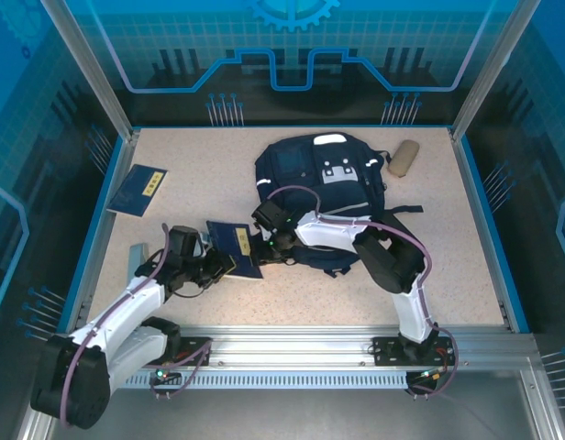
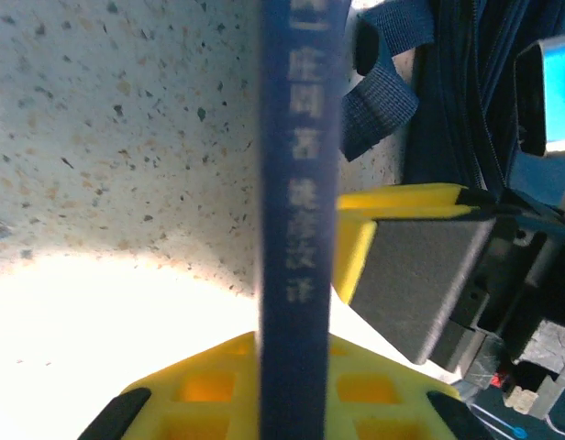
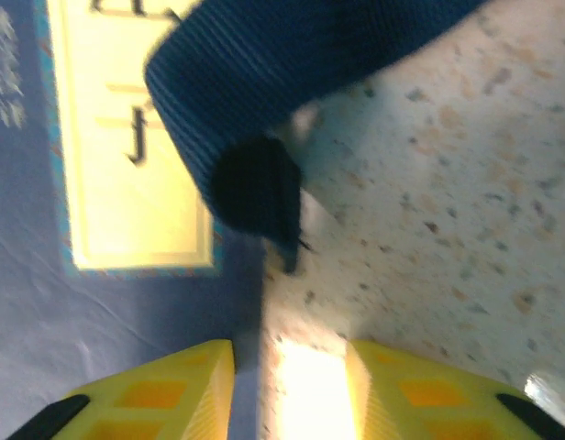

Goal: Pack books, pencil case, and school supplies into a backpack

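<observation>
The navy backpack (image 1: pixel 324 183) lies flat at the middle back of the table, and its strap (image 3: pixel 264 82) hangs over the right wrist view. A navy book (image 1: pixel 235 246) lies between my two grippers. My left gripper (image 1: pixel 218 269) is shut on its near edge, and the spine (image 2: pixel 296 229) runs upright between the yellow fingers (image 2: pixel 200 385) of the left gripper (image 2: pixel 296 390). My right gripper (image 1: pixel 269 240) (image 3: pixel 290 385) stands open at the book's far edge (image 3: pixel 99 302), with bare table between its fingers. A second navy book (image 1: pixel 138 189) lies far left. The tan pencil case (image 1: pixel 403 158) rests right of the backpack.
A pale grey flat piece (image 1: pixel 136 253) lies by the left rim. The blue-edged table wall (image 1: pixel 484 211) and the glass panels close in the sides and back. A metal rail (image 1: pixel 301 344) runs along the front. The right gripper's grey pad (image 2: pixel 420 275) is close beside the book.
</observation>
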`<move>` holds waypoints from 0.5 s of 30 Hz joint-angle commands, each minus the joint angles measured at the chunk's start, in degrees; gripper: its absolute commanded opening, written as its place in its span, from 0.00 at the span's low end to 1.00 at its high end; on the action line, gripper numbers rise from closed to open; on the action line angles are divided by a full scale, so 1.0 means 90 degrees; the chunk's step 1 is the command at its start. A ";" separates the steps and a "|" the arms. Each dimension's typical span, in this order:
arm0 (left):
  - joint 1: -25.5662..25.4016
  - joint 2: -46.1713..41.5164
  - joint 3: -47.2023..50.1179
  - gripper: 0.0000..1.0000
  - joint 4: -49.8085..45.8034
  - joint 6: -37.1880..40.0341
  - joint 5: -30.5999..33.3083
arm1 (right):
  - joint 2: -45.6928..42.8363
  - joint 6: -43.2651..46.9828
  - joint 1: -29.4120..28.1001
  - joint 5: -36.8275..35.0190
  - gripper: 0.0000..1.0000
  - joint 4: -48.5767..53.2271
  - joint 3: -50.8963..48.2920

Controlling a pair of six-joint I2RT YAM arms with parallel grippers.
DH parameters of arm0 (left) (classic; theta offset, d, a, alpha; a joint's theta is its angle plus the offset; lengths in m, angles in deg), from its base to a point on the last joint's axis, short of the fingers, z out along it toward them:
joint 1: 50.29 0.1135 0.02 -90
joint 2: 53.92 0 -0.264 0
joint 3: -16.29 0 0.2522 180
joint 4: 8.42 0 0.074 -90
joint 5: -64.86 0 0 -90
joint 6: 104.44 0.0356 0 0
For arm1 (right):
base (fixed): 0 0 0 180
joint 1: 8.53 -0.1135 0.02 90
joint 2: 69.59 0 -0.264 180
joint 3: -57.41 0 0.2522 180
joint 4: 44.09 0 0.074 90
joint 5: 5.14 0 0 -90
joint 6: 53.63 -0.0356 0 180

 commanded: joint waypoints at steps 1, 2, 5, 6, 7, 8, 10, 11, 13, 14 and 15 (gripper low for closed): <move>0.0035 -0.0430 -0.0417 0.10 -0.0447 0.0143 0.0478 | -0.0879 0.0131 0.0245 0.0212 0.47 0.0010 -0.0321; 0.0035 -0.0572 -0.0487 0.09 -0.0423 0.0135 0.0480 | -0.1103 0.0115 0.0308 0.0257 0.51 -0.0090 -0.0431; 0.0035 -0.0954 -0.0683 0.06 -0.0172 0.0021 0.0433 | -0.1984 -0.0090 0.0568 0.0424 0.65 -0.0592 -0.0890; 0.0035 -0.1045 -0.0733 0.06 -0.0012 -0.0049 0.0405 | -0.2294 -0.0192 0.0691 0.0492 0.69 -0.0847 -0.1107; 0.0030 -0.1127 -0.0792 0.05 0.0222 -0.0134 0.0385 | -0.2572 -0.0281 0.0793 0.0565 0.74 -0.1094 -0.1301; 0.0025 -0.1176 -0.0820 0.05 0.0498 -0.0291 0.0374 | -0.2858 -0.0411 0.0926 0.0630 0.78 -0.1361 -0.1524; 0.0022 -0.1211 -0.0798 0.05 0.1166 -0.0613 0.0278 | -0.3339 -0.0686 0.1187 0.0857 0.85 -0.1881 -0.1906; 0.0006 -0.1159 -0.0768 0.05 0.1677 -0.0857 0.0190 | -0.3555 -0.0870 0.1321 0.1005 0.88 -0.2175 -0.2112; -0.0058 -0.0986 -0.0725 0.05 0.2618 -0.1260 0.0101 | -0.3907 -0.1222 0.1554 0.1260 0.92 -0.2694 -0.2429; -0.0129 -0.0862 -0.0728 0.05 0.3022 -0.1430 0.0125 | -0.4046 -0.1433 0.1651 0.1382 0.93 -0.2976 -0.2578; -0.0203 -0.0727 -0.0768 0.05 0.3340 -0.1535 0.0161 | -0.4146 -0.1604 0.1714 0.1492 0.94 -0.3214 -0.2692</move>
